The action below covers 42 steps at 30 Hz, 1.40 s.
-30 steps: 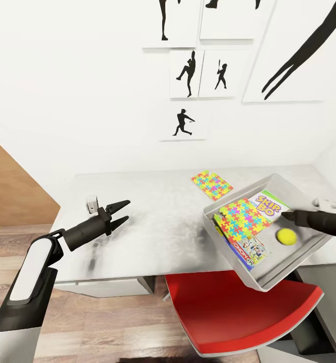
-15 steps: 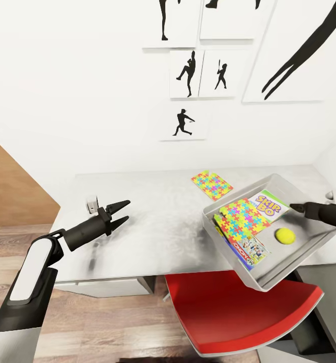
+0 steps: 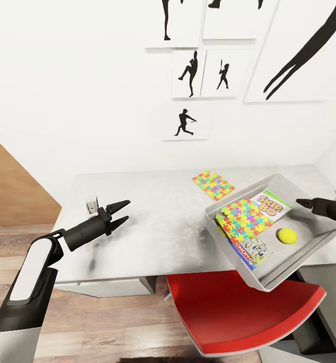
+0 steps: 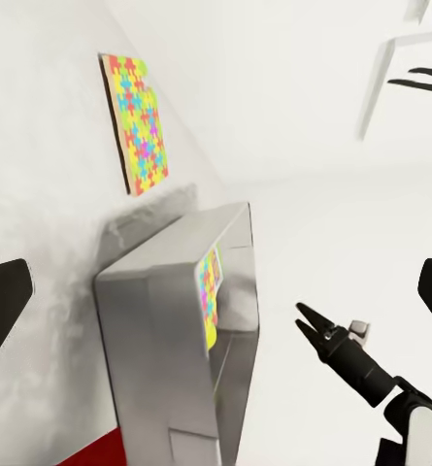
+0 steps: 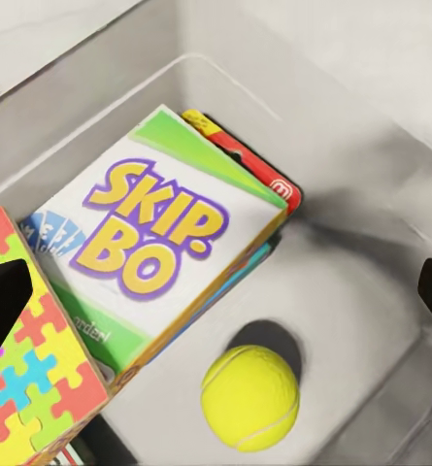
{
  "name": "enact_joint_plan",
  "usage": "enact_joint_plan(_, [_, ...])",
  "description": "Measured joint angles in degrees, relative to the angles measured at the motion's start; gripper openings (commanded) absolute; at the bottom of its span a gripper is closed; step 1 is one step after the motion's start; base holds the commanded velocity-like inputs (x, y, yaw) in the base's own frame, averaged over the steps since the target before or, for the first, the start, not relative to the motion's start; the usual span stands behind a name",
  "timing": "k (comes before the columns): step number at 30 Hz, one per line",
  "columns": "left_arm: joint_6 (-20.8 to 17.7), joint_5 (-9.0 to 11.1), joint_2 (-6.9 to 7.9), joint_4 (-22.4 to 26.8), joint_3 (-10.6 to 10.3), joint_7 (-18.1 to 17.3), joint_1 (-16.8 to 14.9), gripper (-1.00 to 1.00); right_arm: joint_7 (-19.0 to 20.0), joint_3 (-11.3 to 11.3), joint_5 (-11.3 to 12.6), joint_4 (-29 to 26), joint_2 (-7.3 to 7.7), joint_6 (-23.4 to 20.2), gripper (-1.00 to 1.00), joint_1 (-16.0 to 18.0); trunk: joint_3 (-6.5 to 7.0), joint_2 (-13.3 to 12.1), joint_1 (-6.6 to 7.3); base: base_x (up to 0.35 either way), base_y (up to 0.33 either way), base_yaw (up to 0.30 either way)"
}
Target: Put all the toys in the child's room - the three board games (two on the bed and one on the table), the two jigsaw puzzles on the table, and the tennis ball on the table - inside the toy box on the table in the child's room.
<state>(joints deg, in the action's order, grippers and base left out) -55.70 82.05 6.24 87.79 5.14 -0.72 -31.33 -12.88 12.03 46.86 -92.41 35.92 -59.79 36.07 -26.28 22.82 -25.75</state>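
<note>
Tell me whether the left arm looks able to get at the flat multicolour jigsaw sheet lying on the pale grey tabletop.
Probably yes: the left claw is open above bare tabletop, and nothing stands between it and the flat multicolour jigsaw sheet lying beside the shallow grey toy box.

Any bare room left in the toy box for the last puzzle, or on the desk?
The pale grey toy box has bare floor around the yellow-green tennis ball; its other half is crowded with the Skip-Bo box, a jigsaw sheet and the Monopoly box. The mottled grey tabletop is bare between the left gripper and the box, with the loose jigsaw sheet behind.
</note>
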Motion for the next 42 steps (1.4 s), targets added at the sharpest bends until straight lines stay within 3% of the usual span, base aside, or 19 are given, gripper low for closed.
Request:
enact_joint_plan(11, [0.0, 0.1, 0.0, 0.0, 0.1, 0.0, 0.0, 1.0, 0.4, 0.5, 0.0, 0.0, 0.06, 0.3, 1.0, 0.4, 0.0, 0.0, 0.0, 0.0, 0.182, 0.0])
enact_joint_plan(18, [0.0, 0.1, 0.0, 0.0, 0.1, 0.0, 0.0, 1.0, 0.7, 0.6, 0.1, 0.0, -0.16, 2.4, 1.0, 3.6, 0.09, 0.0, 0.0, 0.0, 0.053, -0.022])
enact_joint_plan(34, [0.0, 0.0, 0.0, 0.0, 0.0, 0.0, 0.0, 1.0, 0.8, 0.4, 0.1, 0.0, -0.74, 3.0, 1.0, 7.7, 1.29, 0.0, 0.0, 0.0, 0.008, -0.075])
enact_joint_plan(42, [0.0, 0.1, 0.0, 0.0, 0.2, 0.0, 0.0, 1.0, 0.8, 0.0, 0.2, 0.0, -1.31, 3.0, 1.0, 7.8, 1.99, 0.0, 0.0, 0.0, 0.001, -0.08])
